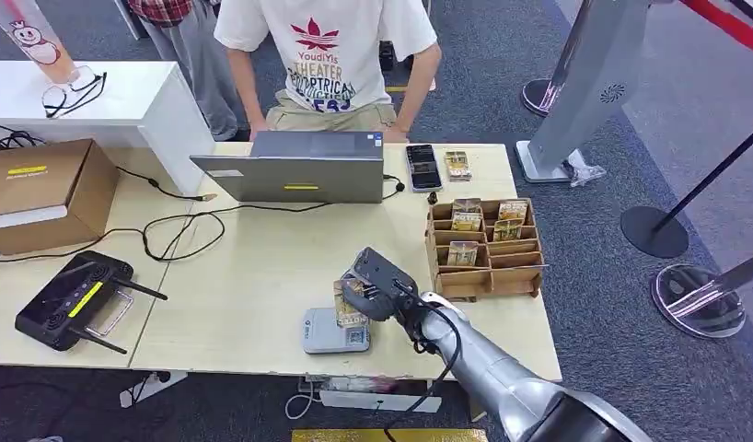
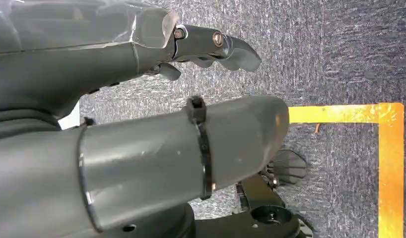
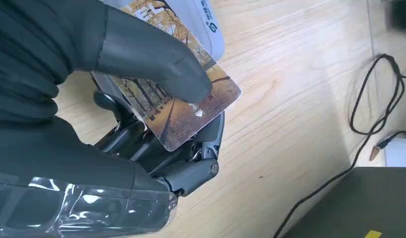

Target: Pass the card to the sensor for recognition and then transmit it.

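Note:
My right hand (image 1: 377, 281) pinches a card (image 1: 349, 304) printed with an autumn tree scene, thumb on its face and fingers beneath it. In the right wrist view the card (image 3: 183, 101) sits under the thumb (image 3: 156, 64), just over the edge of the grey-white sensor (image 3: 203, 25). From the head view the sensor (image 1: 334, 331) lies flat near the table's front edge, with the card held over its upper right part. My left hand (image 2: 211, 47) hangs over grey carpet, fingers slightly curled and holding nothing.
A wooden compartment rack (image 1: 486, 249) with more cards stands right of my hand. A laptop (image 1: 299, 166) with a person (image 1: 331, 55) behind it, a phone (image 1: 423, 168), cables (image 1: 179, 230), a black controller (image 1: 69, 299) and a cardboard box (image 1: 41, 189) share the table.

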`<state>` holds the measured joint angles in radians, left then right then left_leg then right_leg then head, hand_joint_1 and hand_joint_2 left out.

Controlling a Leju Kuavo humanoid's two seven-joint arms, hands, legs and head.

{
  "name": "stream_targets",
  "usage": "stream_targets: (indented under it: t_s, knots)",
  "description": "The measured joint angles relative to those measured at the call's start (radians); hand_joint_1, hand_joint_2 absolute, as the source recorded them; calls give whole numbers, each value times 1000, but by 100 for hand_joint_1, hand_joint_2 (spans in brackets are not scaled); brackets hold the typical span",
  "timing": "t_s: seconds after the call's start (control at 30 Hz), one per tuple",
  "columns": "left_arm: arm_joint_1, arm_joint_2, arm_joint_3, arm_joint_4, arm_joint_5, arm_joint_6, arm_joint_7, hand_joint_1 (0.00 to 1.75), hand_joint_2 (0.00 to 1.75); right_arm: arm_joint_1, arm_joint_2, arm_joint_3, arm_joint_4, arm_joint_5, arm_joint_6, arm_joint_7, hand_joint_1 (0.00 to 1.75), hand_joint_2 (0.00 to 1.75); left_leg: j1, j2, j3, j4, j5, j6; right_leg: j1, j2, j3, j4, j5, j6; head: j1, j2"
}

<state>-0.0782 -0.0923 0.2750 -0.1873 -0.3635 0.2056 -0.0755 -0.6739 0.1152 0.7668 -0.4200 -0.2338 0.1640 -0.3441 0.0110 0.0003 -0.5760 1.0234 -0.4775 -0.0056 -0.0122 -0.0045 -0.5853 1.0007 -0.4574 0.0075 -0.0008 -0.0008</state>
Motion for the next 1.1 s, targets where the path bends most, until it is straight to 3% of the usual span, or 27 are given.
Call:
stream_targets:
  t_s: [1.1]
  knots:
    - [-2, -2, -1, 0, -12, 5, -2, 0, 0, 3, 2, 0, 62, -2, -19, 31, 175, 175, 0, 0, 0, 0, 0, 0, 0, 0, 0, 0, 0, 0, 0, 0]
